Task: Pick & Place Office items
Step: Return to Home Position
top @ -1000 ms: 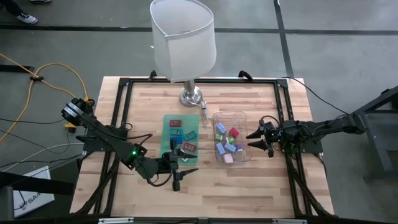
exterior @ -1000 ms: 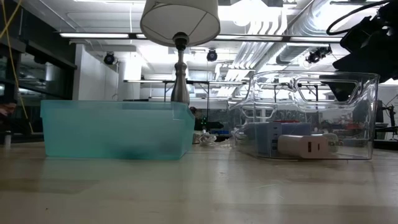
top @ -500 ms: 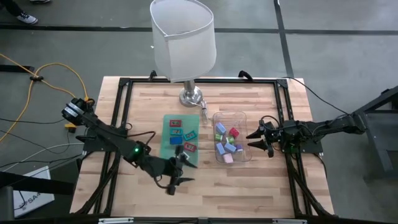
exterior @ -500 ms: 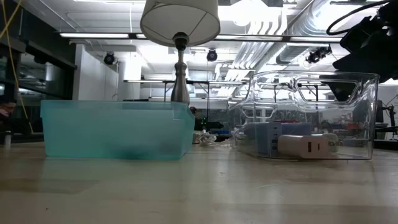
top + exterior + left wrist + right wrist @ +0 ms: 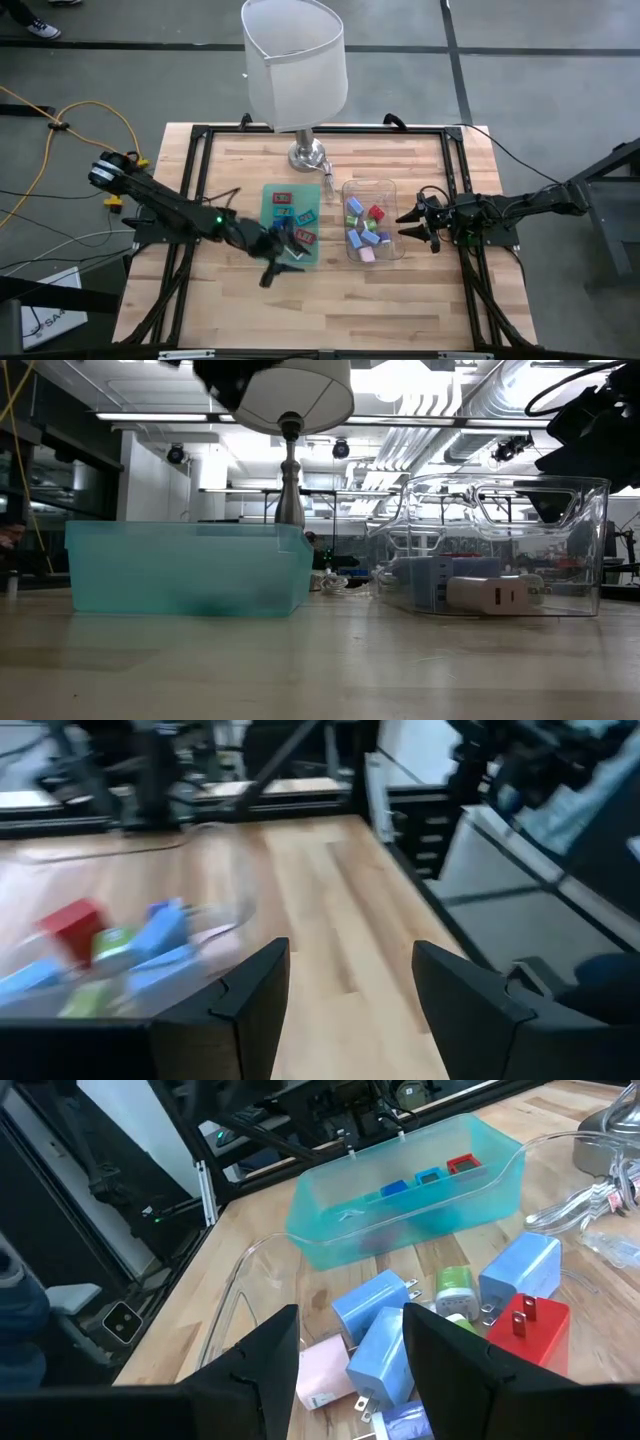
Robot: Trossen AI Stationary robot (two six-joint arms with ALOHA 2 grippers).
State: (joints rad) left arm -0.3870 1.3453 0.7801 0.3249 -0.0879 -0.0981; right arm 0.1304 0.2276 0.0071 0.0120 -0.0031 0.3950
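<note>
Left gripper (image 5: 350, 953) over the teal bin's (image 5: 268, 213) edge, fingers apart, empty. Right gripper (image 5: 409, 225) beside the clear bin (image 5: 388, 193), likewise.

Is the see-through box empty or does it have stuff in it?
Not empty. The clear bin holds a blue charger, a red charger, a pink charger and more.

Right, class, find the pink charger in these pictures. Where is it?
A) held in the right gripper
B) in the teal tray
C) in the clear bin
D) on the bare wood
C: the pink charger lies inside the clear bin, among blue chargers, while the right gripper beside the bin is open and empty.
</note>
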